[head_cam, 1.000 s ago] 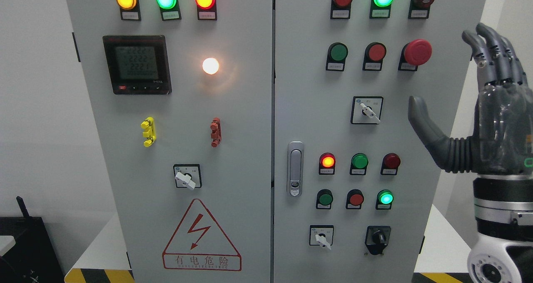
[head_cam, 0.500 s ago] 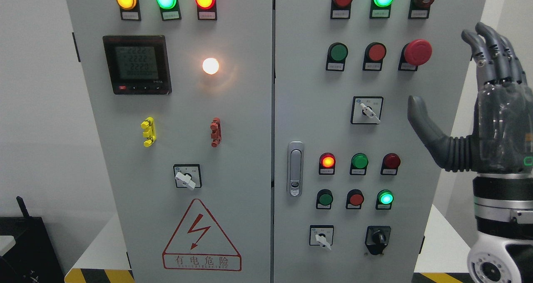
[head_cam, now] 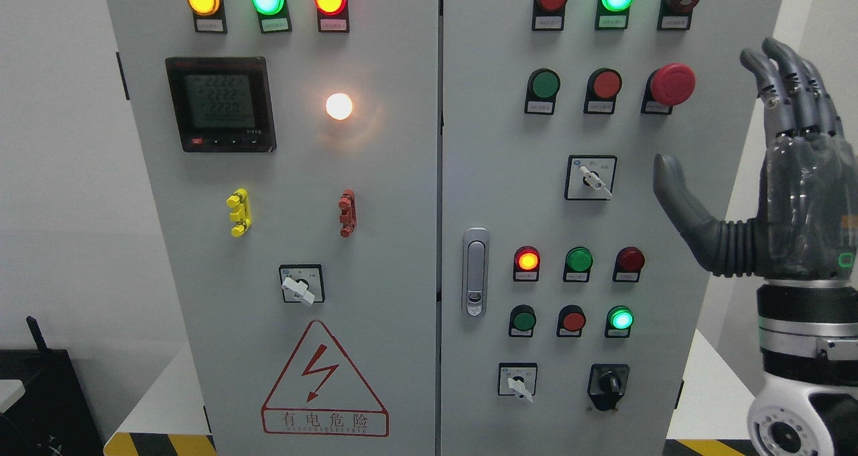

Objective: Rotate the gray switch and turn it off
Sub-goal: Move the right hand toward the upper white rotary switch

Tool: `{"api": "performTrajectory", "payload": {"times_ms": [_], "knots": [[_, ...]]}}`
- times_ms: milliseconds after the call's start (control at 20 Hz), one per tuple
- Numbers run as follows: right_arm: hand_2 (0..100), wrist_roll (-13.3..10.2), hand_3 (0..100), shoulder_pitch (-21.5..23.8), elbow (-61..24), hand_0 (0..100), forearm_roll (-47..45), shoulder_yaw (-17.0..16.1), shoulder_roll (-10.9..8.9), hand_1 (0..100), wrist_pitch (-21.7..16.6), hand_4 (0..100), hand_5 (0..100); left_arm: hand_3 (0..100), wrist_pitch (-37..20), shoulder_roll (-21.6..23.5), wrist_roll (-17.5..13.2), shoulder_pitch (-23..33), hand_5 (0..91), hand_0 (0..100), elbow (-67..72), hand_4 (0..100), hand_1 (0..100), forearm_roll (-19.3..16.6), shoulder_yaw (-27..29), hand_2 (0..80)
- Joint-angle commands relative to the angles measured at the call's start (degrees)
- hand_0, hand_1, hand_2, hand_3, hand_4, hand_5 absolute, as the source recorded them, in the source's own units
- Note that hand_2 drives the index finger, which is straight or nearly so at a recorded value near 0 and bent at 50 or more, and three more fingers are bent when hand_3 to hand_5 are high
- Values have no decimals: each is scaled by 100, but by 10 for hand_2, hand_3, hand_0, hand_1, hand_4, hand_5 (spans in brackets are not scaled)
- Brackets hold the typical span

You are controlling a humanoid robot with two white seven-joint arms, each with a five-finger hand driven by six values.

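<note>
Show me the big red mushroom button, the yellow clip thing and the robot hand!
big red mushroom button point(head_cam: 672, 84), head view, on its round cap.
yellow clip point(head_cam: 238, 212), head view, its middle.
robot hand point(head_cam: 798, 201), head view, its palm.

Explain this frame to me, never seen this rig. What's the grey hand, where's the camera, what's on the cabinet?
The camera sits on a humanoid robot's head, looking straight at a grey electrical cabinet with two doors.

The dark grey thing at the picture's right is the robot's right hand. It is raised, fingers spread, thumb pointing towards the panel. It holds nothing and touches nothing. The left hand is out of view.

The doors carry indicator lamps, several lit, plus push buttons and a red mushroom stop button. The left door also has a digital meter and an electric hazard triangle.

There are several white-handled rotary switches. The one nearest the hand is the upper rotary switch on the right door, likely the one meant.
</note>
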Motion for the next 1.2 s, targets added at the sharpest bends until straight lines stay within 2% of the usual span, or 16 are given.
{"api": "performTrajectory", "payload": {"times_ms": [0,50,150,200,300,400,450,500,650,1000,1150], "knots": [[101,0,503,45,12,316,-11,66,149,296,3,430,389,0,4,0,4,0,0,120,79,0,389,0,-9,0],[111,0,558,46,12,315,-11,84,149,298,3,487,487,0,4,0,-4,0,0,120,79,0,389,0,-9,0],[127,0,602,63,38,313,-11,154,166,303,12,565,647,0,4,0,-4,0,0,120,79,0,389,0,-9,0],[131,0,615,89,47,313,-11,171,218,305,21,584,683,0,4,0,4,0,0,120,79,0,389,0,-9,0],[161,0,667,124,56,315,-11,198,280,309,30,678,834,0,4,0,4,0,0,120,79,0,389,0,-9,0],[226,0,713,221,56,331,-11,250,280,301,161,772,966,0,4,0,4,0,0,120,79,0,389,0,-9,0],[255,0,731,247,56,333,-11,320,280,291,240,810,998,0,4,0,-4,0,0,120,79,0,389,0,-9,0],[283,0,753,274,56,319,-11,373,280,285,319,849,1000,0,4,0,-4,0,0,120,79,0,389,0,-9,0],[335,0,789,344,56,268,-11,462,280,276,434,876,1000,0,4,0,4,0,0,120,79,0,389,0,-9,0],[479,18,825,362,222,107,7,690,280,254,1004,881,1000,0,4,0,4,0,0,120,79,0,389,0,-9,0],[525,18,832,353,258,79,16,752,280,255,1102,882,1000,0,4,0,4,0,0,120,79,0,389,0,-9,0]]}}
